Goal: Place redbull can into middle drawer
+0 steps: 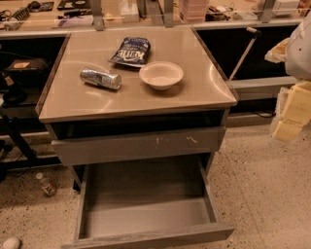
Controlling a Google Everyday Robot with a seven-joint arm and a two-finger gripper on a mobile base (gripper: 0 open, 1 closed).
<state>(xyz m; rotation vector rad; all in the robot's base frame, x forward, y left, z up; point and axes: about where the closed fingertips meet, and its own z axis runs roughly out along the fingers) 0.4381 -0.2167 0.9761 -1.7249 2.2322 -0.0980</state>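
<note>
The redbull can (pixel 100 78) lies on its side on the left part of the cabinet top (pixel 194 95), left of the white bowl. The middle drawer (pixel 146 219) is pulled wide open below, and its grey floor is bare. My gripper (pixel 293 111) is at the far right edge of the camera view, well above the cabinet top's height. It is well to the right of the cabinet and away from the can, with nothing visibly in it.
A white bowl (pixel 161 74) and a dark blue chip bag (pixel 130 51) lie on the cabinet top. The grey drawer front with white scratch marks (pixel 141 144) is shut above the open drawer. A small bottle (pixel 47 185) lies on the floor at the left. A cluttered counter (pixel 146 14) runs behind.
</note>
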